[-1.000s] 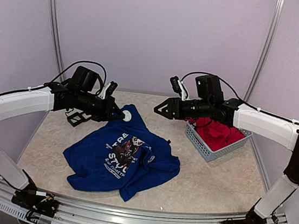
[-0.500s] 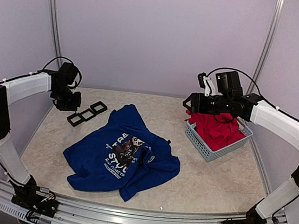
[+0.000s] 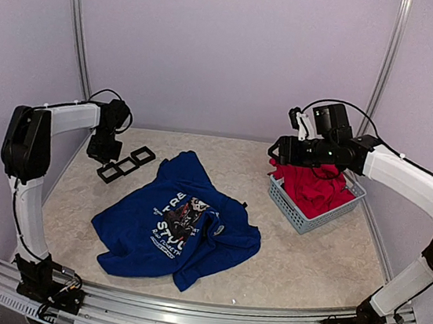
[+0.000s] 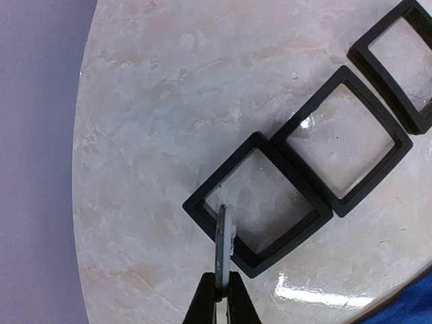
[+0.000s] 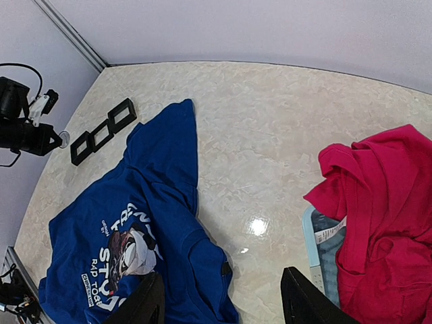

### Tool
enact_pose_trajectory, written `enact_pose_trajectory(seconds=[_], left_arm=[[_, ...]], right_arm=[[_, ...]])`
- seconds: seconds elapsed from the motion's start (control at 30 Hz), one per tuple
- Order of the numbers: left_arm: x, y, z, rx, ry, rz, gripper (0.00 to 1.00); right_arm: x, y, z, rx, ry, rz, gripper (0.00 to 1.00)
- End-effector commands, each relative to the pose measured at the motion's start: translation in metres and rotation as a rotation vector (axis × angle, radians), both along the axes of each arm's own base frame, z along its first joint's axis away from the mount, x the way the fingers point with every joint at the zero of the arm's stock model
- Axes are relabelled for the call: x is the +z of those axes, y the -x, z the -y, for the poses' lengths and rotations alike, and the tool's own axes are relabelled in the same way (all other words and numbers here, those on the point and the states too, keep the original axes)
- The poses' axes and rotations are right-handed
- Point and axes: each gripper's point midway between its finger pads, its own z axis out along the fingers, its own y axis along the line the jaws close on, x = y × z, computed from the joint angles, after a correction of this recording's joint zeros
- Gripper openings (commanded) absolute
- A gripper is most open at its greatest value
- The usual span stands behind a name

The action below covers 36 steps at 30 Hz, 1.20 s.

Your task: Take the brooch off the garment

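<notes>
Left wrist | left pincer [image 4: 221, 287] pinching likely brooch [image 4: 223, 233] | over black frame [image 4: 226, 171]

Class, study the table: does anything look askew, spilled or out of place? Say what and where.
The blue T-shirt lies rumpled and folded mid-table, not flat. The red garment spills over the rim of its grey basket at the right. The three black frames sit in a tidy diagonal row; nothing looks damaged.
</notes>
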Motion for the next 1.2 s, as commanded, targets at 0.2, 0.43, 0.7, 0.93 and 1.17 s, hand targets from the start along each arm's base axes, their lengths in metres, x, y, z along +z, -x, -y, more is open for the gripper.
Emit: enact_pose_trajectory(seconds=[0.2, 0.43, 0.7, 0.93, 1.17], left_arm=[[-0.018, -0.007, -0.007, -0.029, -0.055, -0.068, 0.00], [-0.030, -0.007, -0.010, -0.036, -0.083, -0.103, 0.00], [-0.034, -0.007, -0.012, -0.026, -0.095, -0.122, 0.02], [-0.031, -0.010, -0.003, -0.040, -0.056, -0.118, 0.23], [-0.017, -0.014, 0.010, -0.049, -0.008, -0.081, 0.38]], right_arm=[[0.005, -0.002, 0.007, -0.023, -0.011, -0.006, 0.60], [0.002, -0.002, 0.006, -0.024, -0.015, -0.014, 0.60], [0.002, -0.003, 0.005, -0.040, -0.041, -0.015, 0.60], [-0.004, 0.000, 0.009, -0.041, -0.014, -0.025, 0.60], [-0.001, -0.003, 0.006, -0.026, -0.007, -0.019, 0.60]])
